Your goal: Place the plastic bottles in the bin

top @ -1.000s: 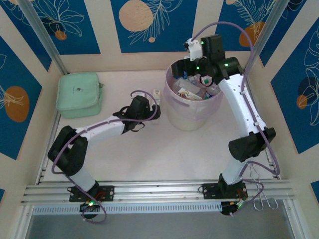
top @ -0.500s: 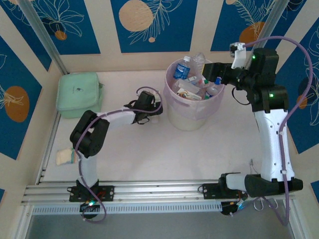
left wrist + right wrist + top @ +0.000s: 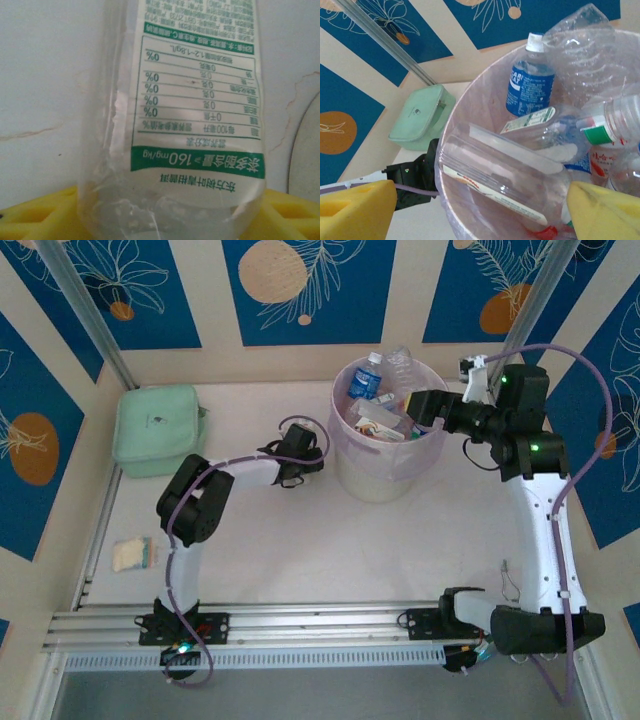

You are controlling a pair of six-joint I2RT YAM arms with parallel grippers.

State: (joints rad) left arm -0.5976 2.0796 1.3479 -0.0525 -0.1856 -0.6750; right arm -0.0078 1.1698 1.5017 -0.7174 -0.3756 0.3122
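The left gripper (image 3: 303, 448) sits on the table just left of the bin (image 3: 375, 478), nearly touching its wall. In the left wrist view a bottle (image 3: 195, 125) with a green and white label lies straight ahead. Its long axis runs up the frame, away from the gripper, and its near end sits between the yellow pads (image 3: 35, 215). The pads are still closing on it from both sides, so I judge it not yet clamped. This arm is the nearer one. The coming move is a lift, then a short carry to the right in the top view to clear the rim.

The right gripper (image 3: 428, 405) hangs over the bin's right rim with its jaws wide apart and nothing between them.

The bin is already crowded. Standing at the back is a blue-label bottle (image 3: 530, 85), with a crushed clear one (image 3: 580, 40) beside it. A green-capped one (image 3: 600, 127) lies at right, and a long clear one (image 3: 495, 180) lies across the front.
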